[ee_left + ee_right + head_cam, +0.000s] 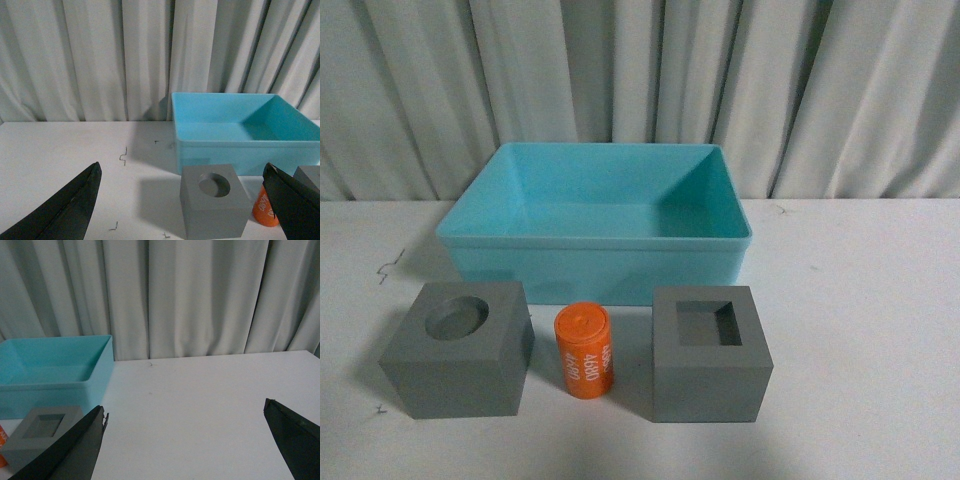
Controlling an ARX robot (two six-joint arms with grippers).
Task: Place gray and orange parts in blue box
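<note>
I see a white counter (860, 330) running back to a pale pleated curtain (640, 70). The blue box (590, 242) sits at the middle rear of it. It is a wide light turquoise bin with a rim, and its long side faces me.

Three parts stand in a row in front of the box, on my side of it and apart from it. On my left is the gray cube with the round recess (460, 365), matte, with the recess facing up. On my right is the gray cube with the square recess (710, 375), about the same size and also hollow side up.

The left hand (181, 166) is spread wide and holds nothing. In its wrist view the round-recess cube (214, 202) lies ahead, between the dark fingers (75, 205). The right hand (185, 405) also gapes empty. The square-recess cube (42, 432) sits off to the box side, partly hidden behind one finger (70, 452). Only bare counter shows between that hand's fingers.

The smaller orange cylinder (585, 355) stands on end between the cubes, touching neither. It has white lettering down its side, possibly digits, but I can't read it with confidence. In the left wrist view it peeks out beside one finger (262, 210).
</note>
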